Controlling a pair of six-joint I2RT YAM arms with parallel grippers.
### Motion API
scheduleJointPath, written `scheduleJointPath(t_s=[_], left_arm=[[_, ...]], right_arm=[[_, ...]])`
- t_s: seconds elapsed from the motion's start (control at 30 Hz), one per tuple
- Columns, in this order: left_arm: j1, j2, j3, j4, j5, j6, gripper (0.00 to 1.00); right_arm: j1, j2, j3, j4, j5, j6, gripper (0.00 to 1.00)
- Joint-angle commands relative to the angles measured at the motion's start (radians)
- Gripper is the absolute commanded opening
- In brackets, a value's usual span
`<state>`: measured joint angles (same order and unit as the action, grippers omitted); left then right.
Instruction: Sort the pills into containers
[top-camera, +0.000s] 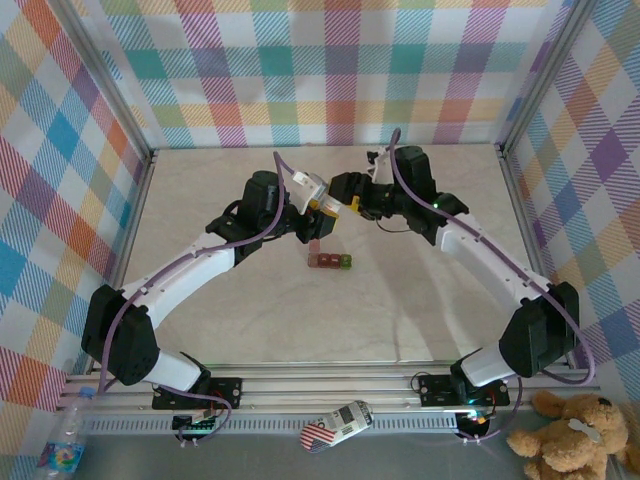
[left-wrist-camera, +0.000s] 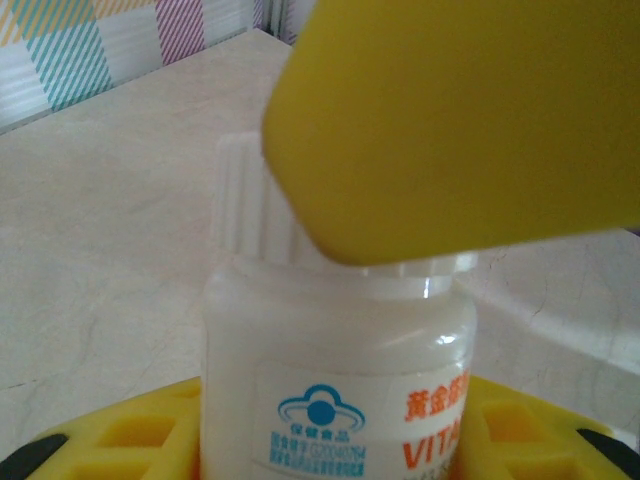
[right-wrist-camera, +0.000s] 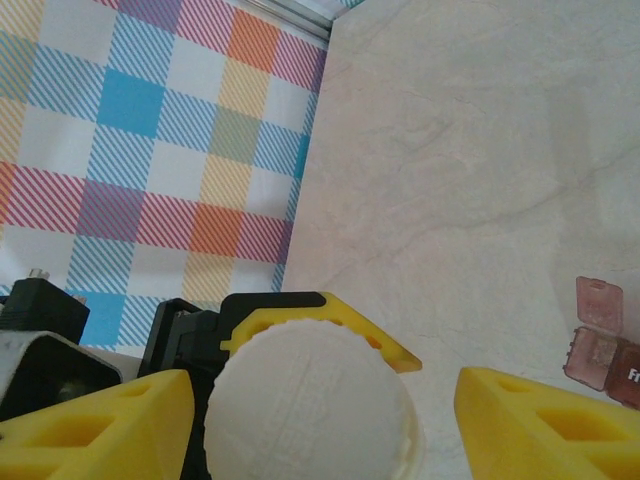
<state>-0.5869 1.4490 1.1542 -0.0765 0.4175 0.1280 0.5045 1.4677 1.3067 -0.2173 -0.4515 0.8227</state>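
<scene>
Pale marbled counter (top-camera: 300, 330) offers open room between the arm bases. Farther in sit the containers (top-camera: 328, 261), well clear of every wall and partly cut off in the right wrist view. Just beyond, left jaws pinch the white bottle (left-wrist-camera: 340, 370). Right jaws straddle its ribbed cap (right-wrist-camera: 310, 400), spread, one yellow finger (left-wrist-camera: 450, 130) hiding part of it.

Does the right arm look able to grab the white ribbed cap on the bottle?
Probably yes: its yellow fingers sit either side of the white ribbed cap with nothing between, while the left fingers hold the white plastic bottle.
</scene>
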Motion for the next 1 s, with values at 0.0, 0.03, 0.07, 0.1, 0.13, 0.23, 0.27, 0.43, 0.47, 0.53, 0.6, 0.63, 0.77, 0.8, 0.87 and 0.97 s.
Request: scheduleJointPath(t_s=[0.0, 0.03, 0.07, 0.1, 0.13, 0.23, 0.27, 0.43, 0.47, 0.53, 0.6, 0.63, 0.77, 0.8, 0.87, 0.97], left_arm=[[-0.005, -0.026, -0.011, 0.031, 0.016, 0.012, 0.0], [-0.005, -0.027, -0.012, 0.031, 0.017, 0.012, 0.0], [-0.005, -0.027, -0.012, 0.031, 0.016, 0.012, 0.0], [-0.005, -0.027, -0.012, 0.031, 0.017, 0.012, 0.0], [-0.004, -0.028, -0.012, 0.032, 0.016, 0.012, 0.0], [-0.005, -0.029, -0.012, 0.032, 0.016, 0.01, 0.0], [-0.005, -0.029, -0.013, 0.033, 0.018, 0.009, 0.0], [-0.005, -0.038, -0.017, 0.046, 0.039, -0.006, 0.0], [-0.005, -0.04, -0.019, 0.05, 0.045, -0.01, 0.0], [-0.004, -0.042, -0.021, 0.057, 0.064, -0.018, 0.0], [-0.004, -0.042, -0.021, 0.06, 0.081, -0.026, 0.0], [-0.004, -0.042, -0.021, 0.062, 0.088, -0.03, 0.0], [-0.004, -0.041, -0.019, 0.06, 0.087, -0.034, 0.0], [-0.004, -0.041, -0.019, 0.06, 0.083, -0.034, 0.0], [-0.004, -0.039, -0.017, 0.056, 0.08, -0.031, 0.0], [-0.004, -0.038, -0.016, 0.049, 0.065, -0.024, 0.0]], right_arm=[[0.005, 0.014, 0.039, 0.017, 0.015, -0.025, 0.66], [0.005, 0.016, 0.04, 0.017, 0.016, -0.026, 0.64], [0.005, 0.016, 0.042, 0.016, 0.016, -0.03, 0.61], [0.005, 0.018, 0.043, 0.015, 0.013, -0.034, 0.59], [0.005, 0.017, 0.042, 0.013, 0.009, -0.039, 0.56], [0.005, 0.014, 0.039, 0.012, -0.014, -0.076, 0.46], [0.005, 0.014, 0.039, 0.014, -0.032, -0.1, 0.43], [-0.023, 0.01, 0.011, 0.024, -0.184, -0.345, 0.39], [-0.036, 0.006, -0.013, 0.06, -0.239, -0.375, 0.39], [-0.065, 0.002, -0.058, 0.124, -0.346, -0.417, 0.4], [-0.08, 0.013, -0.065, 0.139, -0.412, -0.427, 0.4], [-0.081, 0.018, -0.063, 0.141, -0.431, -0.425, 0.41], [-0.081, 0.002, -0.074, 0.182, -0.417, -0.37, 0.53], [-0.081, -0.01, -0.08, 0.194, -0.404, -0.358, 0.56], [-0.086, -0.037, -0.094, 0.212, -0.369, -0.329, 0.71], [-0.092, -0.079, -0.109, 0.216, -0.322, -0.285, 0.78]])
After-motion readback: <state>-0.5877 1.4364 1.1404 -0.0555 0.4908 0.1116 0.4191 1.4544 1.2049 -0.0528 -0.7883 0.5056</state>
